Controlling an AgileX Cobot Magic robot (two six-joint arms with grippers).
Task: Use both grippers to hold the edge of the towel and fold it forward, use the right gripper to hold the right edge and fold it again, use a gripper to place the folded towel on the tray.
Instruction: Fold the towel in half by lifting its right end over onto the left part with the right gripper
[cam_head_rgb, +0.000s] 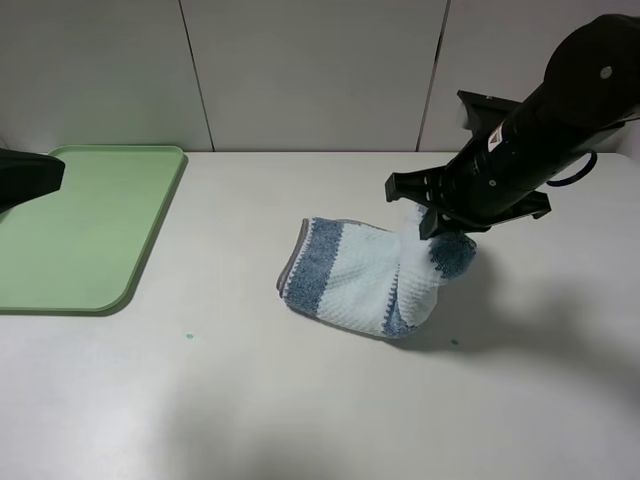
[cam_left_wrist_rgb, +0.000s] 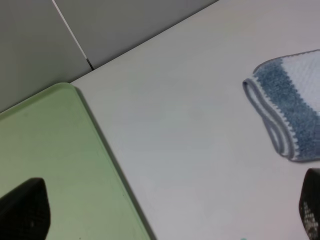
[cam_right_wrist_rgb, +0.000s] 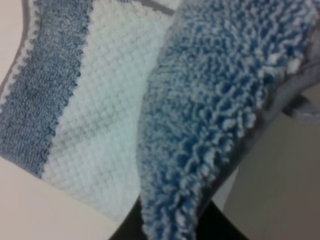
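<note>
The blue and white striped towel (cam_head_rgb: 350, 275) lies folded on the table's middle. My right gripper (cam_head_rgb: 440, 232) is shut on the towel's right edge and holds that edge lifted, curled over toward the left. In the right wrist view the shaggy blue underside (cam_right_wrist_rgb: 210, 100) hangs between the dark fingers (cam_right_wrist_rgb: 222, 227). The pale-green tray (cam_head_rgb: 90, 230) lies at the far left, with nothing on it. My left gripper (cam_left_wrist_rgb: 165, 215) is open and holds nothing, above the tray's left part. Its fingertips (cam_left_wrist_rgb: 22, 210) stand wide apart. The towel's left end (cam_left_wrist_rgb: 290, 110) shows in the left wrist view.
Grey wall panels (cam_head_rgb: 300, 70) stand behind the table's far edge. The right arm (cam_head_rgb: 540, 120) reaches in from the upper right and casts a shadow on the table to the right of the towel. White table (cam_head_rgb: 300, 400) lies in front of the towel.
</note>
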